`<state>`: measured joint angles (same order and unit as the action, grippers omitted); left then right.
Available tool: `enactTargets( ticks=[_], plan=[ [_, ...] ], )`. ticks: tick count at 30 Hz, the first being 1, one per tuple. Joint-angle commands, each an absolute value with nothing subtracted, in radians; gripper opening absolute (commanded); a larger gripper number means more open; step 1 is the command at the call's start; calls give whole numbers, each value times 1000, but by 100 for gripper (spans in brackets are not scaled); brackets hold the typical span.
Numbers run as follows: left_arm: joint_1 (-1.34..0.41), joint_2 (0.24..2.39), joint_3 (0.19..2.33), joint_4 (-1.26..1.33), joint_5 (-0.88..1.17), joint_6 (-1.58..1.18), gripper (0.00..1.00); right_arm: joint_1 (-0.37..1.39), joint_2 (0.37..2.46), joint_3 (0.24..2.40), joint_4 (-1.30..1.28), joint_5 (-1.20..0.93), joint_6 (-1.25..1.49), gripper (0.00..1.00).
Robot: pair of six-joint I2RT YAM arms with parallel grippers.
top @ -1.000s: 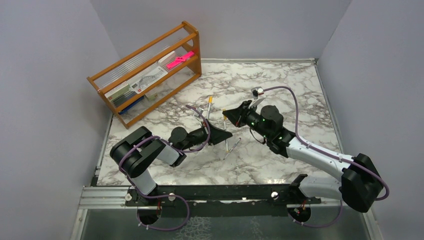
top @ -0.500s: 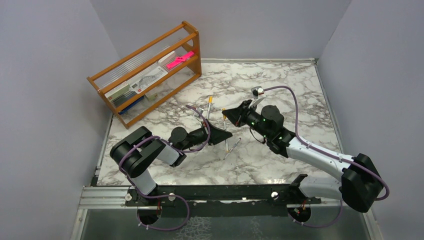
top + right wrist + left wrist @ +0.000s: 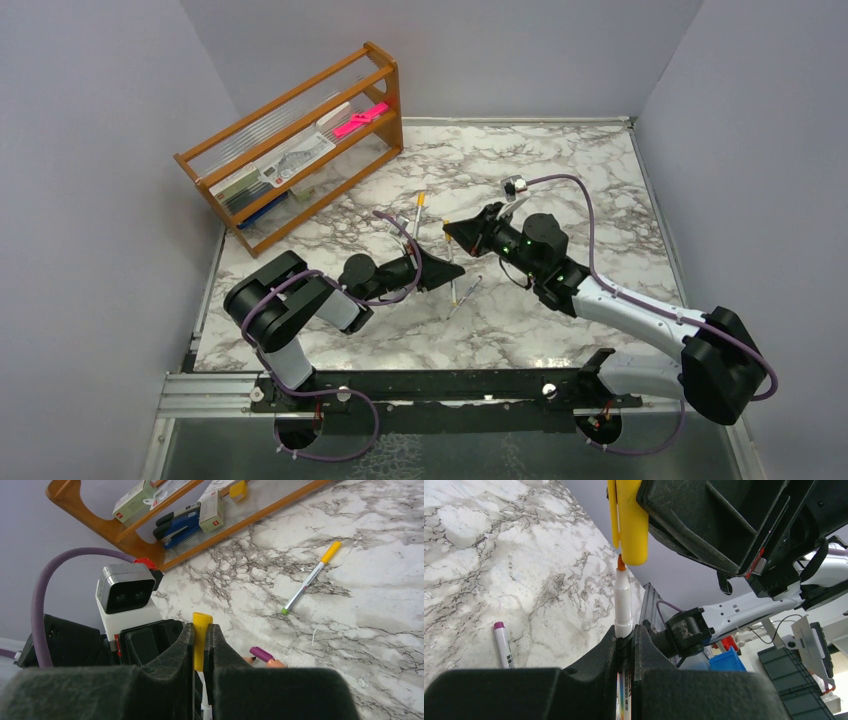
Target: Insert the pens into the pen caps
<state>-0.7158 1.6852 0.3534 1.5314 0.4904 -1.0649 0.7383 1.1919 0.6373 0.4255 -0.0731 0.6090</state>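
Jaws on white pen (image 3: 623,600), yellow cap (image 3: 631,525)

Surface: white marble-patterned table (image 3: 560,160) with grey veins.
Far-left corner: wooden rack (image 3: 300,140), standing on the table.
Near the rack's right end: yellow-capped pen (image 3: 419,212), lying flat.
Further from the rack, mid-table: one pale pen (image 3: 464,294), lying flat.

Small print runs along the pen (image 3: 623,605) at bottom centre and on a red-marked box (image 3: 212,510) at top centre; none is legible.
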Motion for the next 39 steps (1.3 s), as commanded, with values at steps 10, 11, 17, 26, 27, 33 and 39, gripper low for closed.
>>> enactTargets(
  ticks=[10, 11, 17, 26, 27, 33, 39],
  plan=[
    [-721, 1654, 376, 1715, 504, -1053, 0, 739, 1193, 614, 458, -70, 612, 1],
    [-722, 1654, 377, 1715, 503, -1054, 0, 738, 1193, 618, 459, -69, 609, 1],
    [-721, 1647, 371, 1708, 503, -1051, 0, 738, 1186, 636, 455, -68, 602, 1],
    [-721, 1672, 372, 1733, 505, -1061, 0, 737, 1186, 703, 413, -40, 557, 1],
    [-721, 1673, 372, 1735, 505, -1063, 0, 738, 1187, 706, 410, -35, 553, 1],
    [-721, 1663, 370, 1735, 505, -1063, 0, 738, 1208, 708, 407, -33, 551, 1],
    [-721, 1644, 368, 1729, 505, -1066, 0, 737, 1207, 689, 414, -33, 557, 1]
  ],
)
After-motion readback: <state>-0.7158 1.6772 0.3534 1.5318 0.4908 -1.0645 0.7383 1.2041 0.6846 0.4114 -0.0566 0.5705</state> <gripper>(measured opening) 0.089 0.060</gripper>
